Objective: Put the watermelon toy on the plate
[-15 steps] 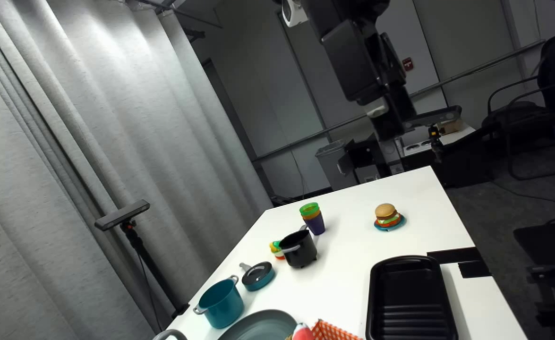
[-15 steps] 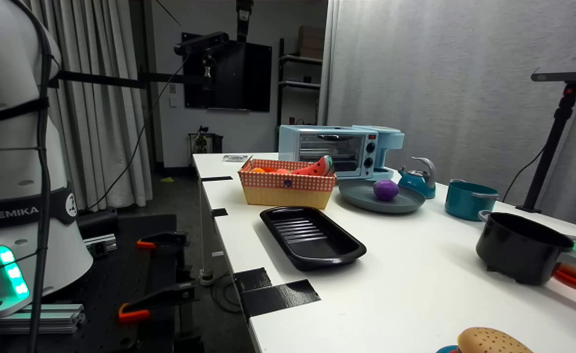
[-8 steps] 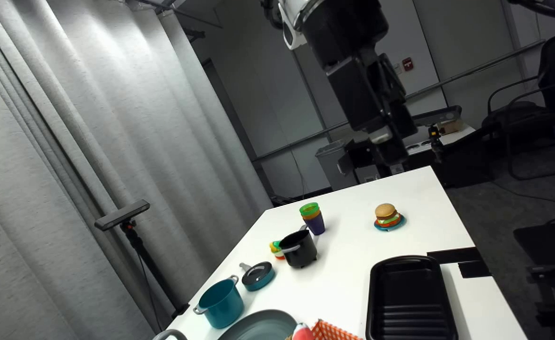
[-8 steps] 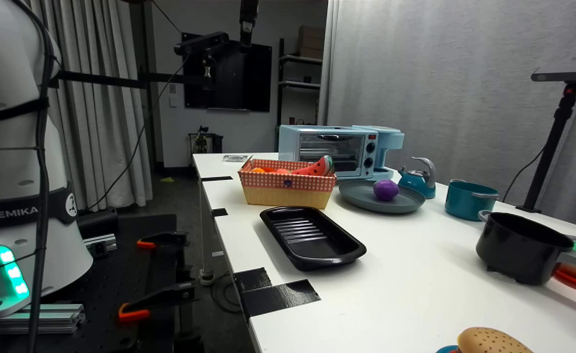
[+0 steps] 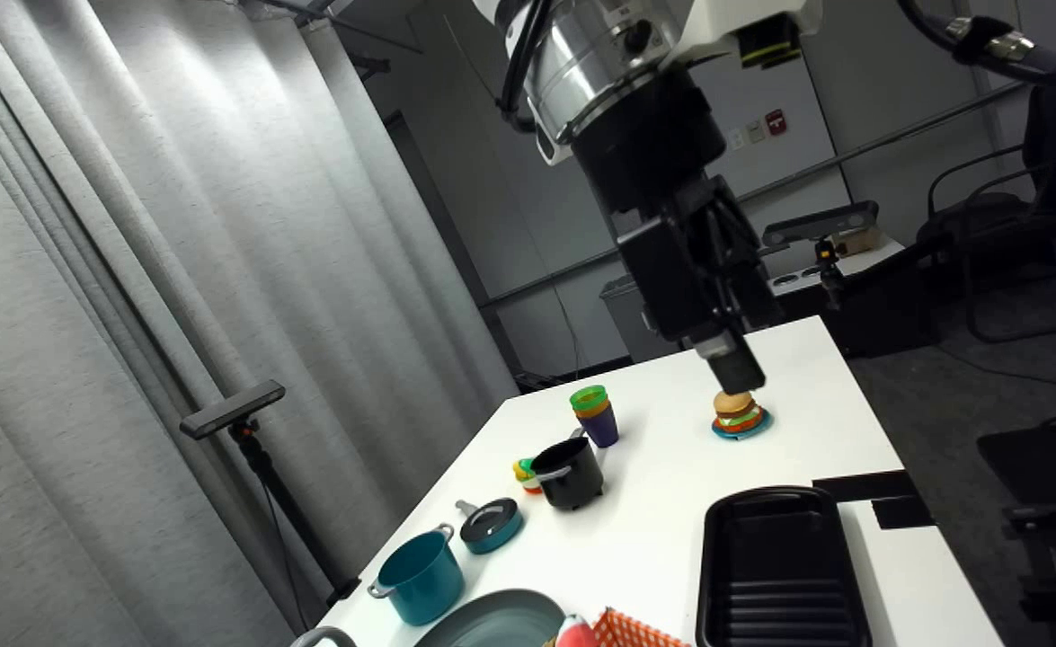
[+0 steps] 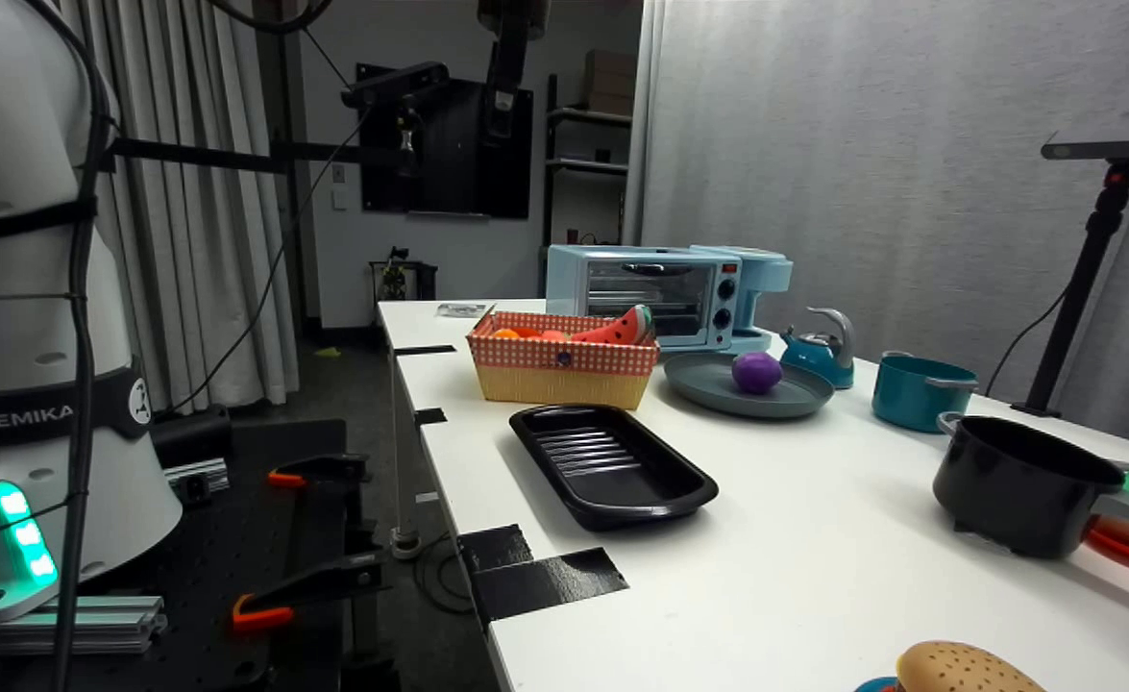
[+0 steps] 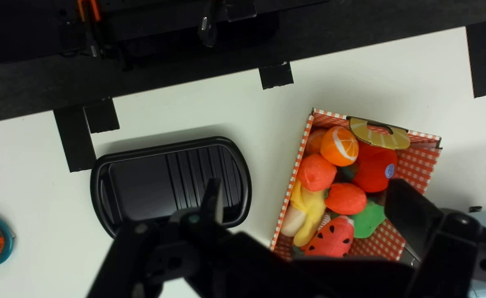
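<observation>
- At the left edge of an exterior view, a black band (image 6: 26,418) reads "KA EMIKA".
- Lower right in the wrist view, the watermelon toy (image 7: 333,238) lies in the basket (image 7: 418,165); the gripper (image 7: 307,196) is spread apart.
- Higher there, a blue label (image 7: 390,170) is too small to read.
- In an exterior view alone, a purple object (image 6: 756,372) sits on the plate (image 6: 699,383).

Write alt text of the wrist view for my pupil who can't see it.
Seen from above, the watermelon toy lies with other toy fruit in a checked basket. The open gripper spans the foreground; a black tray lies at picture left.
</observation>
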